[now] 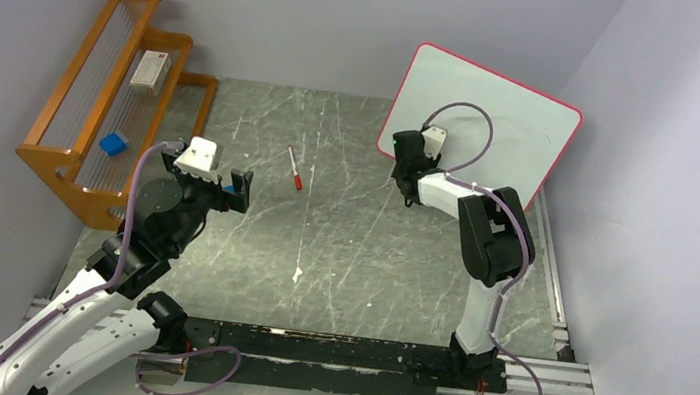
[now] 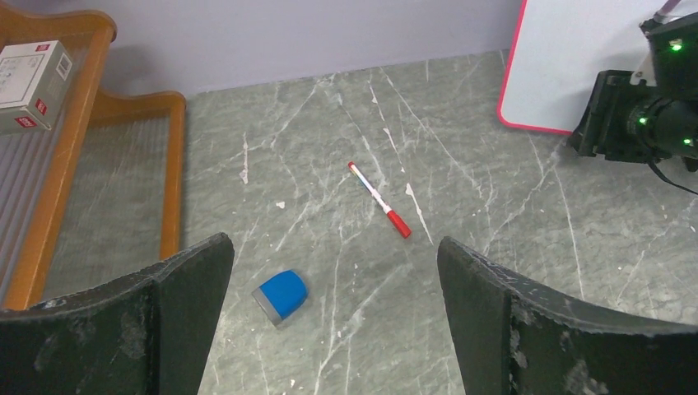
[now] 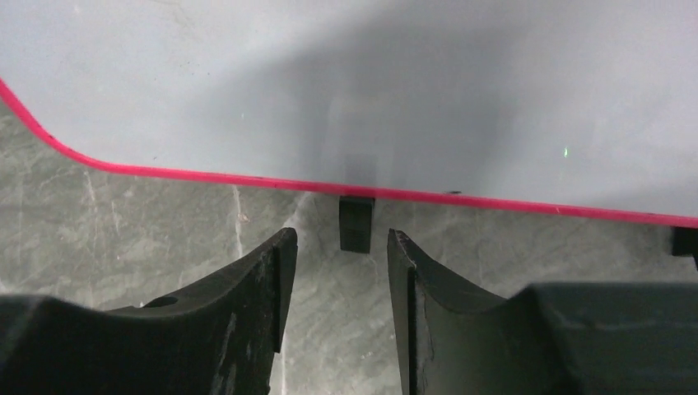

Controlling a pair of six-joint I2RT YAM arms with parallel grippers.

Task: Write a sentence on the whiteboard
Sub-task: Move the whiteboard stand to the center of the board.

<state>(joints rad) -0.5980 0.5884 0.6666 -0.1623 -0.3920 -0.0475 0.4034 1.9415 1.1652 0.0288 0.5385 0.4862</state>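
Observation:
The whiteboard (image 1: 497,115), white with a red-pink border, stands tilted against the back right wall. In the right wrist view its lower edge (image 3: 247,177) and a black foot (image 3: 356,224) lie just ahead of my fingertips. My right gripper (image 1: 402,149) is open and empty, low at the board's lower left corner; its jaws (image 3: 337,243) stand a small gap apart. A red-capped marker (image 1: 294,168) lies on the table between the arms and shows in the left wrist view (image 2: 379,199). My left gripper (image 1: 236,189) is wide open and empty, short of the marker (image 2: 333,251).
An orange stepped rack (image 1: 77,174) stands at the back left, holding a white box (image 1: 150,69) and a blue block (image 1: 113,143). A blue eraser (image 2: 281,295) lies on the table near my left gripper. Grey walls close in the sides.

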